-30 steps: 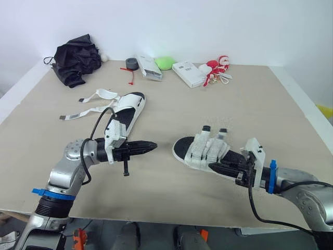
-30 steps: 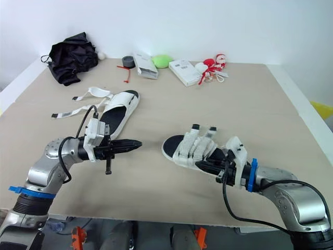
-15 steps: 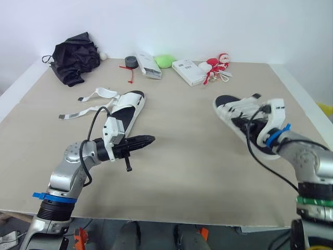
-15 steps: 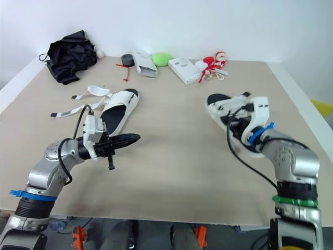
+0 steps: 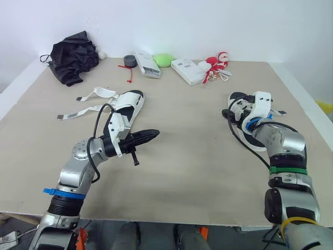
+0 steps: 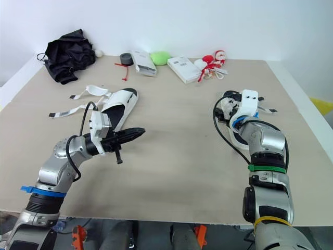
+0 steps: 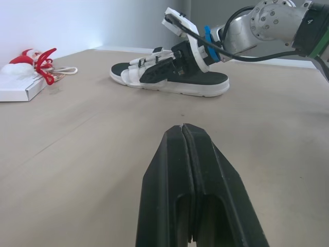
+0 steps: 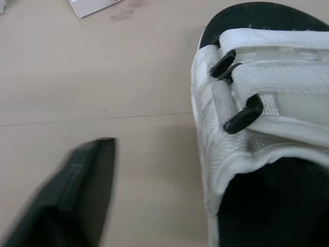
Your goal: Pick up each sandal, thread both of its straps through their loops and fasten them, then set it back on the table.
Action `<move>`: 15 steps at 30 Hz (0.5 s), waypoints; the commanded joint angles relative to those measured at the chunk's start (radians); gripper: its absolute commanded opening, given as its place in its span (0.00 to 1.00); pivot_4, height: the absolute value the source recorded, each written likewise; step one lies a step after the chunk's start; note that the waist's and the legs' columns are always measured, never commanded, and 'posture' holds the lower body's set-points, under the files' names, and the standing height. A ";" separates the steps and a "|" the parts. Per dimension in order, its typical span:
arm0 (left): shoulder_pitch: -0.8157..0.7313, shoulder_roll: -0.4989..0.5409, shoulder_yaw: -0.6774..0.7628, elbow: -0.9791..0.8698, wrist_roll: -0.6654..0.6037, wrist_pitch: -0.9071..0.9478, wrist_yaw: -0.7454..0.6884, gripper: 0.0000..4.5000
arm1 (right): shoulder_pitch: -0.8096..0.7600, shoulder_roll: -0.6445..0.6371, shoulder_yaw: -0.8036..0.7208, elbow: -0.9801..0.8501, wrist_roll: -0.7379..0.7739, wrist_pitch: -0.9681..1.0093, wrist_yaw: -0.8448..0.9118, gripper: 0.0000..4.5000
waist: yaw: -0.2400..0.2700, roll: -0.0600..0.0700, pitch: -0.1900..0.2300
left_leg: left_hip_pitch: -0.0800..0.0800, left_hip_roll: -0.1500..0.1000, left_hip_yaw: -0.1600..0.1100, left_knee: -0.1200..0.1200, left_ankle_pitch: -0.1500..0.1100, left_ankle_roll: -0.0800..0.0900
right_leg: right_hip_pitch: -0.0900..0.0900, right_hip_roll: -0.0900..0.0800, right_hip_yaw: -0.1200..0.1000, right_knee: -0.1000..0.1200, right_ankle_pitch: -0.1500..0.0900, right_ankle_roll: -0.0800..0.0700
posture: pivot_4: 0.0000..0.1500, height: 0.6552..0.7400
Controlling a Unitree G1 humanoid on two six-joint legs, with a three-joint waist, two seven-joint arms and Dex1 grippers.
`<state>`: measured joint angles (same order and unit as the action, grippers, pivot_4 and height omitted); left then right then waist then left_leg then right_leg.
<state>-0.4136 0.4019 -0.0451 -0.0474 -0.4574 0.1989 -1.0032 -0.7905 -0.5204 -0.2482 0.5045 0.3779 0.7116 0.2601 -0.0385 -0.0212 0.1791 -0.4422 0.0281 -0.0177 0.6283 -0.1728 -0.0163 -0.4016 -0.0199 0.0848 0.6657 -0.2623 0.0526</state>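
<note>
Sandals are lying well apart on the counter (image 5: 182, 161). At the right, the fastened sandal (image 7: 205, 81) is resting flat on its sole, with both white straps (image 8: 267, 77) running through their black loops. The right claw (image 7: 151, 74) is sitting just beside this sandal's strapped part, on its left side. It is open, but I cannot tell whether it is touching the shoe.

At the left, toward the far side, the unfastened sandal (image 5: 130, 107) is lying with its two loose straps (image 5: 96, 95) trailing out to the left across the counter. The left claw (image 5: 153, 134) is hovering near this sandal's near end, closed on nothing and pointing right toward the other arm.

Along the far edge, a black cloth (image 5: 75, 57), white boxes (image 5: 187, 72) and a red-and-white toy (image 5: 216, 65) are lying.
</note>
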 commanded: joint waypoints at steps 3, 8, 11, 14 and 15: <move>-0.030 -0.014 0.001 -0.002 0.006 -0.007 0.018 0.00 | 0.092 -0.103 -0.034 -0.207 0.074 0.102 0.154 0.99 | -0.001 0.000 0.000 | 0.000 0.000 0.000 0.000 0.000 0.000 | 0.000 0.000 0.000 0.000 0.000 0.000 | 1.00 0.98; -0.029 -0.015 0.020 -0.013 -0.003 0.020 0.046 0.00 | 0.254 -0.308 0.015 -0.341 0.093 0.148 0.411 0.99 | 0.003 0.000 0.000 | 0.000 0.000 0.000 -0.001 0.000 0.000 | 0.000 0.000 0.000 0.000 0.000 0.001 | 1.00 0.98; -0.027 -0.016 0.036 -0.017 0.001 0.034 0.083 0.00 | 0.340 -0.394 0.008 -0.428 0.124 0.139 0.534 0.99 | 0.000 0.000 0.000 | 0.000 0.000 0.000 0.000 0.000 0.000 | 0.000 0.001 0.000 0.000 0.000 0.000 | 1.00 0.98; -0.040 -0.025 0.080 0.013 0.018 0.086 0.201 0.09 | 0.423 -0.423 -0.049 -0.568 0.203 0.146 0.626 1.00 | -0.010 0.000 0.000 | 0.003 0.002 0.001 0.001 0.000 0.000 | 0.001 0.002 0.001 0.000 -0.001 0.002 | 1.00 0.98; -0.042 -0.026 0.091 0.025 0.021 0.106 0.233 0.12 | 0.444 -0.418 -0.061 -0.617 0.225 0.145 0.641 1.00 | -0.011 0.000 0.000 | 0.003 0.002 0.000 0.001 0.000 0.000 | 0.001 0.003 0.001 0.000 -0.003 0.005 | 1.00 0.98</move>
<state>-0.4398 0.3710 -0.0042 -0.0300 -0.4412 0.2752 -0.8393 -0.3539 -0.9226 -0.2574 -0.0018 0.5431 0.8624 0.8540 -0.0491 -0.0210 0.1791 -0.4387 0.0305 -0.0178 0.6290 -0.1720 -0.0148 -0.4005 -0.0166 0.0859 0.6666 -0.2653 0.0578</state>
